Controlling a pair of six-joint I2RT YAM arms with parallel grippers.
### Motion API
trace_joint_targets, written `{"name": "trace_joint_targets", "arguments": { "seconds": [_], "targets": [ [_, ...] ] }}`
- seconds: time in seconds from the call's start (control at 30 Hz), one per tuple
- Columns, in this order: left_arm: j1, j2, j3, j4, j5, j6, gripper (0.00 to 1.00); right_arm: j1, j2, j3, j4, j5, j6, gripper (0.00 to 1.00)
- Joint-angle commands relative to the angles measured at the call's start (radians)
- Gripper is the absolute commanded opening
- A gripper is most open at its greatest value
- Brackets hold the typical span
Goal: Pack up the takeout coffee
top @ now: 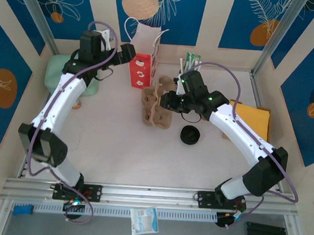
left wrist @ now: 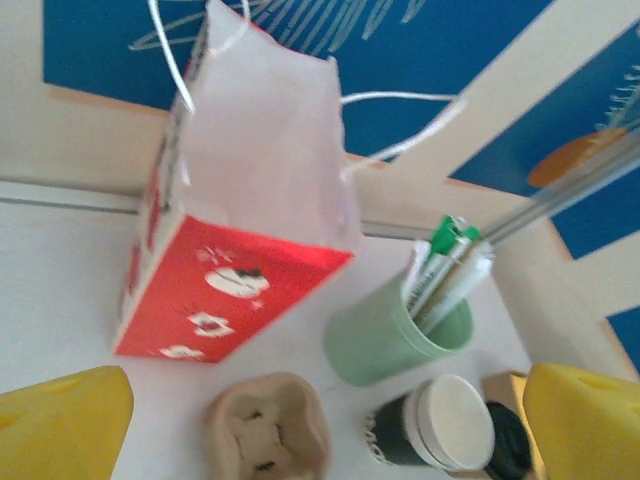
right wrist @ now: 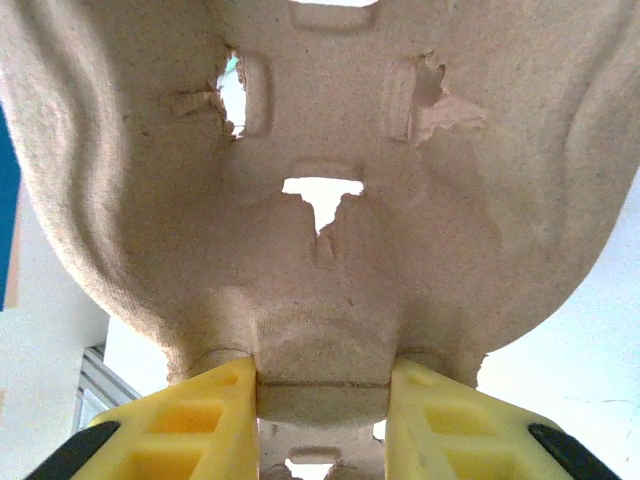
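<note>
My R pincer is clamped on pulp carrier rim, L pincer wide apart nr red bag; next, I reckon: hold carrier steady for cup.

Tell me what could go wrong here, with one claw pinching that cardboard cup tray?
The right gripper pinches only the edge of the pulp cup tray, which is already torn around its holes; a pull might rip it or let it slip. The left gripper hangs wide open close to the red paper bag and the mint-green cup of sticks, so a careless swing might knock either over.
</note>
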Motion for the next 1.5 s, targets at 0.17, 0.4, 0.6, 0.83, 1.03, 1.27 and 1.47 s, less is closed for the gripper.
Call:
{"name": "trace_joint_targets", "arguments": {
  "seconds": [0.17, 0.4, 0.6, 0.83, 1.03, 1.27, 1.47],
  "targets": [
    [0.044, 0.311, 0.38, -0.13, -0.078, 0.131, 0.99, -0.034, -0.06, -0.033, -0.006, -0.049, 0.021, 0.31],
    [0.082, 0.531, 0.633, -0.092, -0.045, 0.081, 0.9, -0.051, -0.045, -0.031, -0.021, -0.07, 0.018, 0.31],
    [0.102, 0.621, 0.666, 0.037, -0.002, 0.0, 0.74, -0.057, -0.017, -0.011, -0.03, -0.083, 0.01, 0.31],
    [0.105, 0.685, 0.7, 0.134, 0.025, -0.061, 0.67, -0.06, 0.018, 0.018, -0.043, -0.096, -0.001, 0.31],
    [0.11, 0.696, 0.701, 0.187, 0.018, -0.085, 0.42, -0.058, 0.02, 0.029, -0.048, -0.1, 0.0, 0.31],
    [0.111, 0.679, 0.698, 0.175, 0.041, -0.095, 0.11, -0.057, -0.009, 0.04, -0.052, -0.104, 0.008, 0.31],
    [0.112, 0.552, 0.608, 0.128, 0.053, -0.055, 0.0, -0.046, -0.039, 0.048, -0.052, -0.106, 0.016, 0.3]
  ]
}}
